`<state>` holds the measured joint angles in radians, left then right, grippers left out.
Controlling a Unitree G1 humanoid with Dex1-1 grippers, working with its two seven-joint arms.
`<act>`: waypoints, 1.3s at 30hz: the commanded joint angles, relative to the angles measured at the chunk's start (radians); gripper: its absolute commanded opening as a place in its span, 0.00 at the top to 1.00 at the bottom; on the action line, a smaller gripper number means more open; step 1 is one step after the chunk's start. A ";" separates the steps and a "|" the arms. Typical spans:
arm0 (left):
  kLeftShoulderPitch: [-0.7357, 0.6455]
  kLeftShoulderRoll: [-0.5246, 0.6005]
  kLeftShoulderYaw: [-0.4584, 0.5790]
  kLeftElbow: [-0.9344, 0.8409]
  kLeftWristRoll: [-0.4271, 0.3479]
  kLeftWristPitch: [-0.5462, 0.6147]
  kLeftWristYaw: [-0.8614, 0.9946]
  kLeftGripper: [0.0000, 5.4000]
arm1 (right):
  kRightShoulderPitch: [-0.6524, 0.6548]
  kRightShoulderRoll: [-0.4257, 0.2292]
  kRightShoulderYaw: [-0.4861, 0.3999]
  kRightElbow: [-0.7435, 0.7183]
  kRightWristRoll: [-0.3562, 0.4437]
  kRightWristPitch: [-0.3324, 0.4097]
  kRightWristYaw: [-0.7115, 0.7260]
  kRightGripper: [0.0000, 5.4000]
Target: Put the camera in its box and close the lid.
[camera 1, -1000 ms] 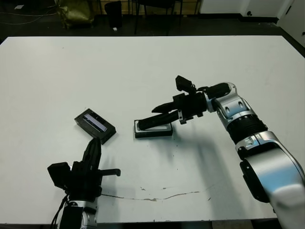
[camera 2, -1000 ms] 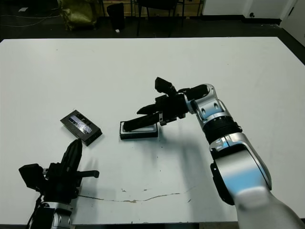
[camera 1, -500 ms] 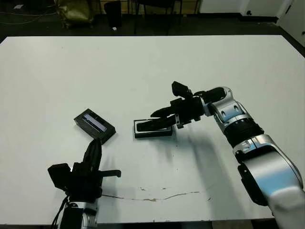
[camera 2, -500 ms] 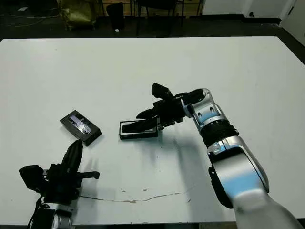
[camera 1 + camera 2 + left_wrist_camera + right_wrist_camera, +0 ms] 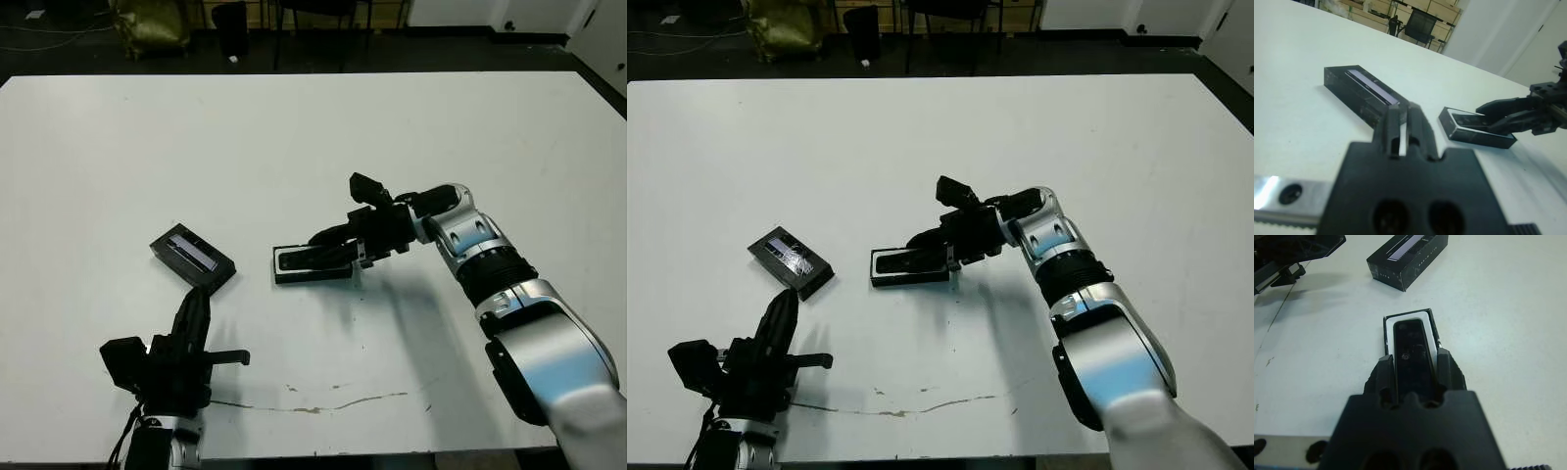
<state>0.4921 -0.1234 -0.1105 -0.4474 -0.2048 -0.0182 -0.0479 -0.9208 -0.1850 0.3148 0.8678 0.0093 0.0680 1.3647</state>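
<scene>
We had lowered the camera [image 5: 1413,352] from above the box [image 5: 313,264] down into its white-lined cut-out. Our right gripper [image 5: 1412,369] kept both fingers closed on its sides. The lid [image 5: 193,258] lay apart, left gripper [image 5: 193,308] fingers nearly together, empty.

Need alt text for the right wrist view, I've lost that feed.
The right gripper holds the camera between its fingers, lying in the white-lined box. The lid lies beyond on the white table, apart from the box.
</scene>
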 commanded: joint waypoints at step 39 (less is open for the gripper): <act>0.031 0.012 0.001 0.039 0.011 -0.027 0.001 1.00 | 0.542 -0.059 -0.333 -1.054 0.148 0.280 -0.622 0.15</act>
<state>0.4879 -0.1224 -0.1148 -0.4256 -0.1921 -0.0514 -0.0485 -0.4959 -0.2206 -0.0068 -0.0572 0.2038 0.3145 0.8331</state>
